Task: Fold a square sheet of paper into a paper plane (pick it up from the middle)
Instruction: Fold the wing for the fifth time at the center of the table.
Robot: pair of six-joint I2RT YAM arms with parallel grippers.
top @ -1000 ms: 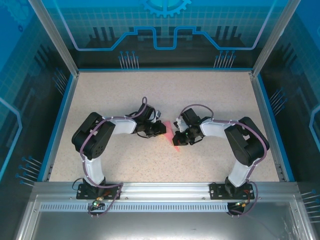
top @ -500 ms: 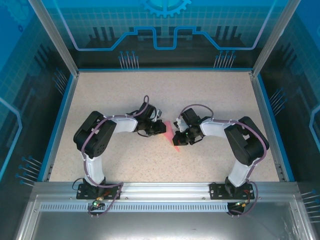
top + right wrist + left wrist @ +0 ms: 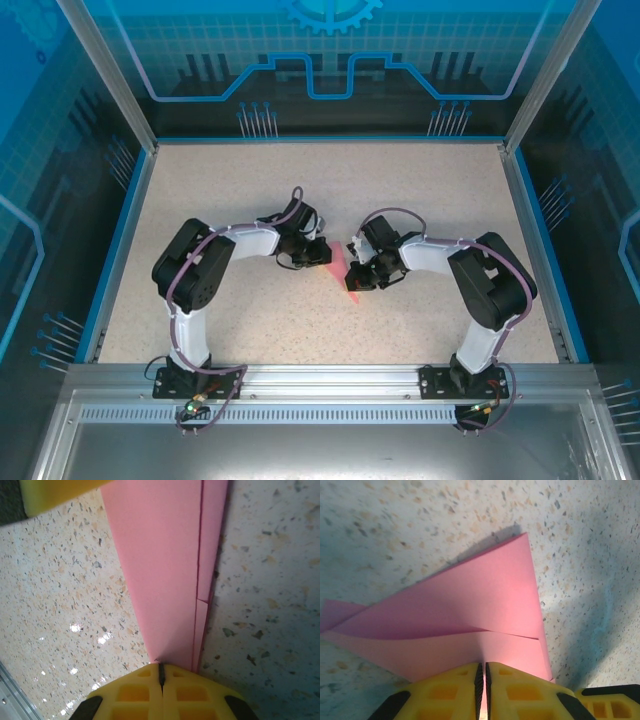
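In the middle of the speckled surface (image 3: 300, 190), the pink paper plane (image 3: 343, 268) is gripped from one side. The left pincer (image 3: 482, 672) is slightly open over its broad folded part. The right pincer (image 3: 160, 672) is pressed together on its narrow end.

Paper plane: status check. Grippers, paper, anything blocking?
Left gripper slightly open over paper plane. Right gripper shut on its tapered end. Paper folded in layers, spanning between both. No obstruction seen on table.
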